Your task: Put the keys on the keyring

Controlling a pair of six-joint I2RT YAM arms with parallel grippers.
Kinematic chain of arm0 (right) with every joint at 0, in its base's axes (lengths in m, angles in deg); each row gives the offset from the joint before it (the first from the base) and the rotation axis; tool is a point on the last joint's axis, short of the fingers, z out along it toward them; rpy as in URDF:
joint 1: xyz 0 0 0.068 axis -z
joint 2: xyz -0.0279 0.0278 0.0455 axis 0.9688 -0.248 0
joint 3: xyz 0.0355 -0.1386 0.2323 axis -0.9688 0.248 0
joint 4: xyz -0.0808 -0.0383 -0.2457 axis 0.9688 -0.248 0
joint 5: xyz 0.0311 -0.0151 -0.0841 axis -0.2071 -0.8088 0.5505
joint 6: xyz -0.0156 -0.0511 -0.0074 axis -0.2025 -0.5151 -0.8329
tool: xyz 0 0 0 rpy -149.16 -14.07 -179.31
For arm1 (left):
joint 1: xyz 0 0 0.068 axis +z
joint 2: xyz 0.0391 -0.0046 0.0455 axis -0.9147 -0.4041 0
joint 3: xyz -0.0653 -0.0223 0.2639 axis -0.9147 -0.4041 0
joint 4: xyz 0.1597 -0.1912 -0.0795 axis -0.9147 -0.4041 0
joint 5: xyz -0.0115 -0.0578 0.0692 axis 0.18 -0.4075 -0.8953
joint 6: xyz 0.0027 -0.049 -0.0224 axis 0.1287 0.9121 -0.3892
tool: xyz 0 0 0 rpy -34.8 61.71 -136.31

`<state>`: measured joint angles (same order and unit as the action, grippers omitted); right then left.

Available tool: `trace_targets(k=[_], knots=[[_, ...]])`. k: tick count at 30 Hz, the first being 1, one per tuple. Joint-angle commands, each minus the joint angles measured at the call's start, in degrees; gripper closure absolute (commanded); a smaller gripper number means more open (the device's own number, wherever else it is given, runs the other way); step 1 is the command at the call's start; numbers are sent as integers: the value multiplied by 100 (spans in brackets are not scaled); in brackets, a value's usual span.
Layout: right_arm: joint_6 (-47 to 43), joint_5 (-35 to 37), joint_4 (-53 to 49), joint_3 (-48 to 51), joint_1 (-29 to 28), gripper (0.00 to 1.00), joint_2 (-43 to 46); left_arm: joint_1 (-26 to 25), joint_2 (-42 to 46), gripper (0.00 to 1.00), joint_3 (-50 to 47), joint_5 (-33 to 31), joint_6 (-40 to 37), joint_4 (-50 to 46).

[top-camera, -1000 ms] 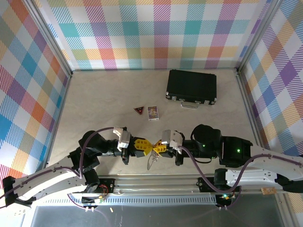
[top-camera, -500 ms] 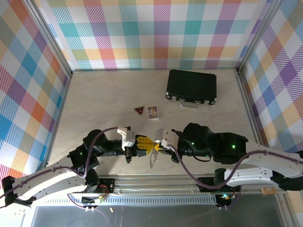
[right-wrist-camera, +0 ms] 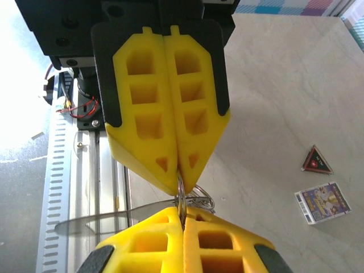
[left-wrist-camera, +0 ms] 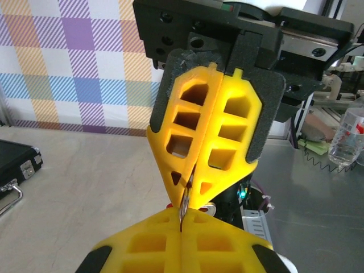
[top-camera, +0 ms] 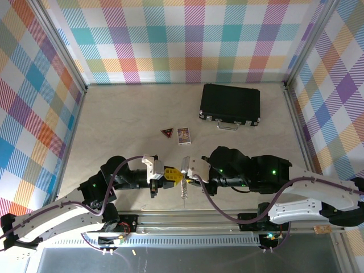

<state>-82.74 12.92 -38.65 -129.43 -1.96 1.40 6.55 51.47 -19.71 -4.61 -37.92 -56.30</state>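
Left gripper (top-camera: pixel 177 176) and right gripper (top-camera: pixel 187 177) meet tip to tip at lower centre of the top view, above the near edge of the bench (top-camera: pixel 125 119). Both are clamped tight on the thin metal keyring (right-wrist-camera: pixel 181 196) between them. A flat silver piece (right-wrist-camera: pixel 102 220) hangs off it, key or not unclear; black case (top-camera: pixel 230 103), triangular badge (top-camera: pixel 166 132) and card (top-camera: pixel 183 135) lie further up.

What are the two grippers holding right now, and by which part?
The keyring: left fingers and right fingers both pinch its thin wire edge, tip to tip.
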Motion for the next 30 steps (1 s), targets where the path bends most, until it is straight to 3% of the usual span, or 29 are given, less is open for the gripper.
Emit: trace_targets(k=[1,6,13,16,30], knots=[[87,-93,162,49,-11,100,314,-37,187,100,187,146,185,440],[187,-239,657,371,-13,86,647,-35,174,100,18,379,621,1252],[258,-520,1083,628,-9,81,992,-39,88,100,-186,548,1071,2126],[297,-612,1149,675,-16,72,1061,-39,8,100,-194,598,1133,2268],[284,-790,1634,932,-2,58,1391,-40,-122,100,-180,712,1182,2379]])
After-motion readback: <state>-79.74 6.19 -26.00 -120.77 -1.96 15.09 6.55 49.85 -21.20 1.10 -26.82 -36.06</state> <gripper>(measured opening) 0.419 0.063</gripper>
